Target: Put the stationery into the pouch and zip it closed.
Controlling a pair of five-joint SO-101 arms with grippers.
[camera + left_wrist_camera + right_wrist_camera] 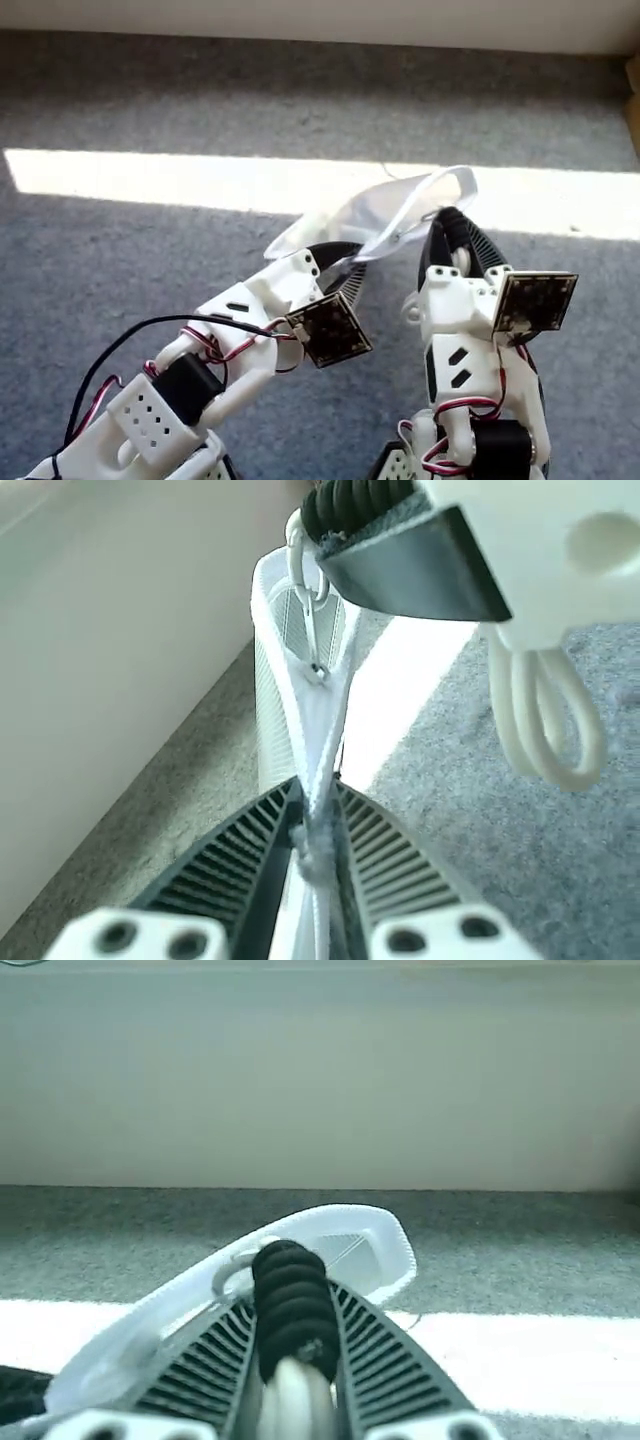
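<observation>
Translucent, limp pouch (385, 215) hangs over the grey carpet (100, 260), centre. The left gripper (315, 805) is clamped on its near-left edge. The right gripper (292, 1300) is closed on a black ribbed piece (288, 1260) by the zip ring (297, 560). Light and floppy, the pouch probably needs its 2 ends held taut.

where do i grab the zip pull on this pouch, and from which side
Probably pinch the zip pull by its thin tab, just off the ring. It sits a short way along the zip from the left gripper, which clamps the zip edge, so come in from the pouch's far end, jaws across the tab's flat faces.
</observation>
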